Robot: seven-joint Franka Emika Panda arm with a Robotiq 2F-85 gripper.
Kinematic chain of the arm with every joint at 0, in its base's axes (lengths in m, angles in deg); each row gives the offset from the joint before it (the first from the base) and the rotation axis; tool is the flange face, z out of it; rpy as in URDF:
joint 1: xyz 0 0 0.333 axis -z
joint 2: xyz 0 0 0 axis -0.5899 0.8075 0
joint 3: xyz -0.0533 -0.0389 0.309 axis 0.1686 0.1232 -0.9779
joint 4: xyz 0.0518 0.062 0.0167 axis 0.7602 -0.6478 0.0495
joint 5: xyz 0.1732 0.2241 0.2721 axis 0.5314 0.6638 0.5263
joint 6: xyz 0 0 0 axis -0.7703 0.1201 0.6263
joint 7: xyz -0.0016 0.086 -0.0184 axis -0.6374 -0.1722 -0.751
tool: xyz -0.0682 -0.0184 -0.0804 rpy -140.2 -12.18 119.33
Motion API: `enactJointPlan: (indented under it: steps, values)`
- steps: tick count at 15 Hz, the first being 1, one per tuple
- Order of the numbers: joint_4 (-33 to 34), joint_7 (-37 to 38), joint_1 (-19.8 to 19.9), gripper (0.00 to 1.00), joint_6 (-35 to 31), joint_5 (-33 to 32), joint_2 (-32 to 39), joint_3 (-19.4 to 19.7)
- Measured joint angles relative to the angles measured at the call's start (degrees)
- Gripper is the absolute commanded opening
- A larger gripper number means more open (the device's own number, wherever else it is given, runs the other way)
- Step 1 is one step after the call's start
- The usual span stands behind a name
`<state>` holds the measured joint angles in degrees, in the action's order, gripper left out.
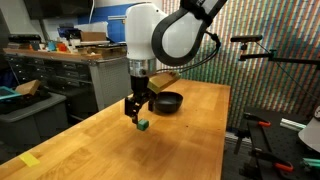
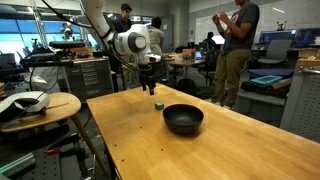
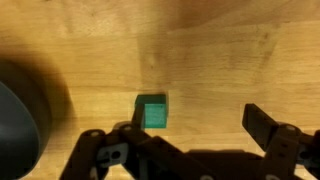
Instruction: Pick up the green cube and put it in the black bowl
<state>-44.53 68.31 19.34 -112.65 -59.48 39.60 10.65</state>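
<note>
Wood is what it rests on, says Mira: the tiny solid green cube [image 1: 144,125] lies flat on the light wooden tabletop [image 1: 190,150], loose, with nothing pinching it.

And the black two-fingered gripper [image 1: 137,110]? asks Tom.

Right above the cube, pointing straight down, Mira answers. In the wrist view its jaws stand wide apart. The cube lies on the wood between them, well clear of one finger [image 3: 262,125] and closer to the other. I see no contact.

Where is the round, shallow, glossy black bowl [image 1: 167,101]? Tom asks.

On the same tabletop, near the cube but apart from it, says Mira. Both exterior views show bare wood between the two. The wrist view catches only the bowl's dark curved side at the frame's edge.

Anyone around? asks Tom.

A standing person in a grey shirt [image 2: 237,50], beyond the table, in an exterior view.
</note>
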Motion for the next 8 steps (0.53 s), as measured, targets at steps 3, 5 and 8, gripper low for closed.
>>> enactJointPlan:
  steps: [3,5,8]
  values:
    - [3.55,0.66,-2.25,1.0,-0.39,-0.15,4.03,2.23]
    - [5.64,1.06,-3.45,1.0,-0.62,-0.3,6.42,3.74]
    - [8.44,1.92,-4.73,1.0,-0.77,-1.32,9.52,6.09]
